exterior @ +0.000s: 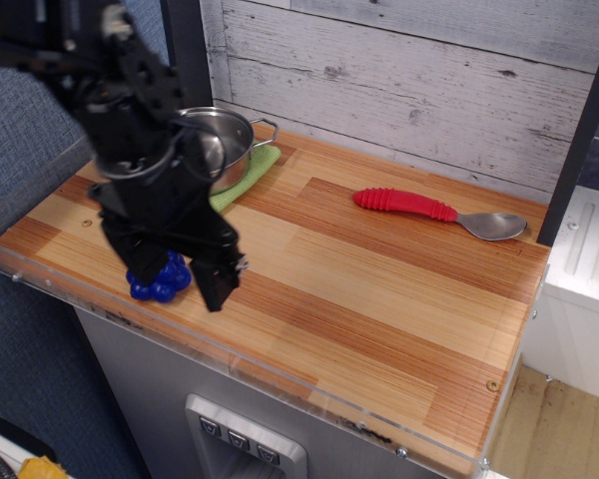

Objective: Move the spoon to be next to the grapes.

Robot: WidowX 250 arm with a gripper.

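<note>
Open board between me and the spoon

Bare wood (359, 299) lies clear to the spoon (439, 213); only the pot (225, 145) stands back-left.

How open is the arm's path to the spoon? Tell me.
Probably open, yes. The spoon lies alone on bare wood at the back right, with nothing between it and the gripper, which hangs over the front left by the grapes; the pot sits off to the side.
</note>
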